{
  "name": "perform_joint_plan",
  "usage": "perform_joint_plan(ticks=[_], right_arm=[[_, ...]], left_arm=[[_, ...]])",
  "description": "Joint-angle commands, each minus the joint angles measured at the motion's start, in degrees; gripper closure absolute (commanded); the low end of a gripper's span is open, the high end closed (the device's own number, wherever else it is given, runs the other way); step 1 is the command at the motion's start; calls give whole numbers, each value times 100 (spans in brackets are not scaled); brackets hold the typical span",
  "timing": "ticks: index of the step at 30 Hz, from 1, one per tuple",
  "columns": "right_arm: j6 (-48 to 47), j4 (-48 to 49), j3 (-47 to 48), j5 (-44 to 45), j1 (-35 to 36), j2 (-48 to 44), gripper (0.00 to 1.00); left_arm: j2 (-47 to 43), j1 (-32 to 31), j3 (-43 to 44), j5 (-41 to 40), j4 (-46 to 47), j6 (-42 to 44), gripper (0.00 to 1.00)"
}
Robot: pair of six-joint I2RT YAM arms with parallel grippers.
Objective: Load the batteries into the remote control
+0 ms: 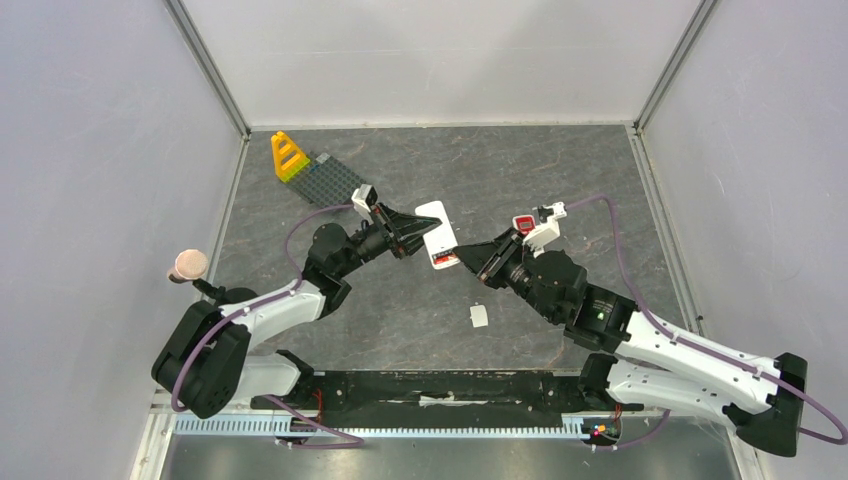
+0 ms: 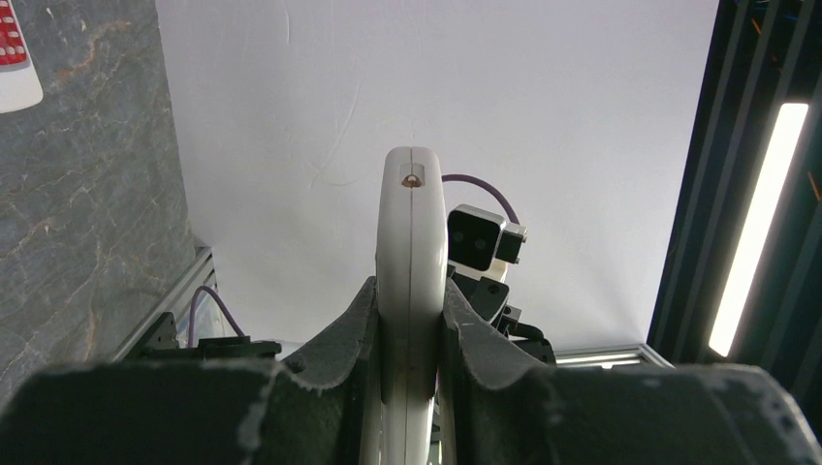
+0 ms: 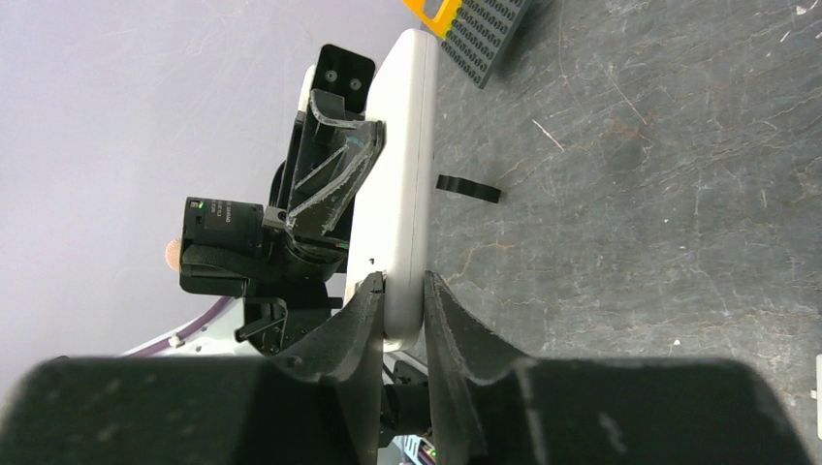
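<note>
**Left end effector point(image 1: 418, 238) grips one remote and right end effector point(image 1: 468, 262) opens at its end**

Left end effector is closed on the white remote, clamping its two flat faces. In the left wrist view the remote stands edge-on between the dark fingers point(image 2: 339, 339), and its rounded far end points away from the camera. The right end effector meets the same remote from the opposite end. In the right wrist view its fingers point(image 3: 361, 320) sit against both faces of that end, but they are opening, not gripping the remote.

From above, the remote is held over the middle of the grey marbled worktop point(image 1: 400, 330), between the two arms. A red patch point(image 1: 441, 259) shows at the end nearest the right end effector. It is too small to tell whether it is a battery.

A small white flat piece point(image 1: 479, 317) lies on the worktop near the right arm. A second remote point(image 2: 12, 58) with red buttons lies flat on the worktop at the corner of the left wrist view. At the far left corner of the worktop a yellow block point(image 1: 288, 156) sits at the end of a grey studded plate point(image 1: 336, 181).
</note>
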Motion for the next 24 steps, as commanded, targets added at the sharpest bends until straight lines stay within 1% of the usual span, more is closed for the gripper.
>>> perform_joint_plan(ticks=[1, 2, 4, 6, 8, 11, 14, 17, 21, 24], right_arm=[[-135, -343, -11, -441, 48, 183, 73], [-135, -343, -10, -409, 50, 158, 66], [-140, -357, 20, -322, 51, 80, 49], [-183, -361, 51, -241, 41, -7, 38], [-266, -361, 76, -173, 42, -119, 27], [-387, -343, 111, -125, 33, -294, 15], [-554, -203, 122, -220, 26, -422, 10], [-466, -37, 56, -370, 13, -482, 7], [-105, 603, -224, -850, 16, -409, 6], [-13, 923, -334, -1175, 15, -244, 6]], left_arm=[[-111, -62, 75, -28, 773, -307, 98], [-116, -63, 74, -19, 756, -289, 98], [-137, -62, 65, 19, 716, -201, 98], [-200, -62, 82, 94, 563, -50, 98], [-296, -59, 109, 181, 290, 236, 98], [-510, -56, 170, 290, -291, 700, 98], [-725, -54, 254, 405, -788, 1176, 98], [-881, -58, 346, 544, -1123, 1559, 98], [-1010, -57, 532, 845, -1485, 2026, 98], [-1134, -54, 612, 1007, -1599, 2250, 98]])
